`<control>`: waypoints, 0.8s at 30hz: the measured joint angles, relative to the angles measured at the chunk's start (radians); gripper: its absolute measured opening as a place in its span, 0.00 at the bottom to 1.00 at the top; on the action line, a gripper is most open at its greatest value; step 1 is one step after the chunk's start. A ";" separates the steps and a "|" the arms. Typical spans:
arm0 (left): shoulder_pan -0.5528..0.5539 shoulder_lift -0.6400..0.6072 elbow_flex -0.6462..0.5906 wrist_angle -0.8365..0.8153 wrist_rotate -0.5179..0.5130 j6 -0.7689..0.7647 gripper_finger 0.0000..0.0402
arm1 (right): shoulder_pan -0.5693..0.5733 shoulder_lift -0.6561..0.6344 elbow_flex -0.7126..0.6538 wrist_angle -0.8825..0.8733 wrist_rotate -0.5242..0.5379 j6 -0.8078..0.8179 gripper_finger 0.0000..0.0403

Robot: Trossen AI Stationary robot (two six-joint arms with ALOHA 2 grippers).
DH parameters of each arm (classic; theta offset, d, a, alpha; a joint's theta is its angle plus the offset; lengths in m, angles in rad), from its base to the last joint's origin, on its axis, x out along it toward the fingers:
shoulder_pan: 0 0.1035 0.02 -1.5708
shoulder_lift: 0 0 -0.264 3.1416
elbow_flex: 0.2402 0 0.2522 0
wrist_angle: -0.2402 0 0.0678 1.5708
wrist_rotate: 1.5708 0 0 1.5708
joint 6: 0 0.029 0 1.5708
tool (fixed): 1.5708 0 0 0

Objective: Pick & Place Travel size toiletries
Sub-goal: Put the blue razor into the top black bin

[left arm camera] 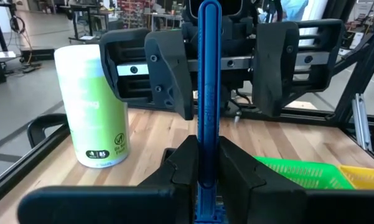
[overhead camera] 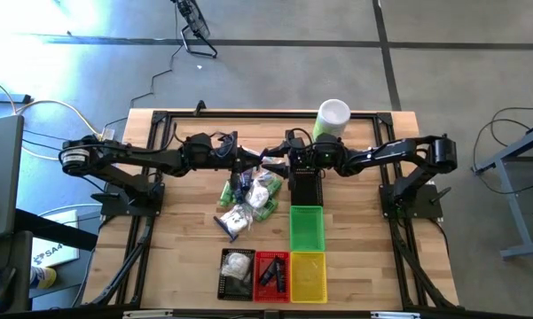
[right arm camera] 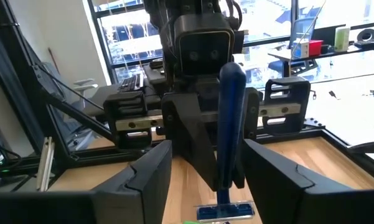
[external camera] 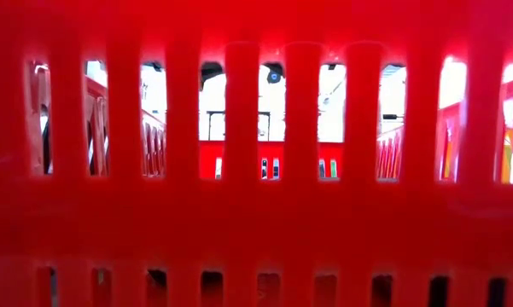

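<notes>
A blue razor [left arm camera: 209,93] is pinched upright by the left gripper [left arm camera: 206,180], held mid-air above the table's [overhead camera: 186,257] rear centre, just short of the canister [left arm camera: 93,106]. The right gripper [right arm camera: 206,180] faces it w/ fingers spread either side of the razor, not yet touching — prob. a handover, so the razor can be carried on toward the baskets. The other toiletries [overhead camera: 248,199] lie piled centre-table, betw. the arms and the red basket [overhead camera: 271,273].

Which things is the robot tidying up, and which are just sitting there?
For the job: blue razor, held upright by the left gripper, right gripper open around it; pile of toiletries; coloured baskets.
Just lying about: green-and-white canister; white cable on the floor.
</notes>
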 joint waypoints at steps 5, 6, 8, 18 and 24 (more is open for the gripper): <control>0.000 0.000 0.000 0.001 0.000 0.000 0.10 | 0.007 0.000 0.000 0.000 0.058 -0.009 0.46; 0.000 0.000 0.000 0.001 0.000 0.000 0.10 | 0.008 0.000 0.000 0.001 0.061 -0.010 0.46; 0.000 0.000 0.000 0.001 0.000 0.000 0.10 | 0.008 0.000 0.000 0.006 0.061 -0.011 0.46; 0.000 0.000 0.000 0.001 0.000 0.001 0.10 | 0.010 0.044 0.002 0.096 0.080 -0.003 0.46; 0.000 0.000 0.000 0.001 0.000 0.001 0.10 | 0.010 0.067 0.002 0.111 0.081 -0.003 0.46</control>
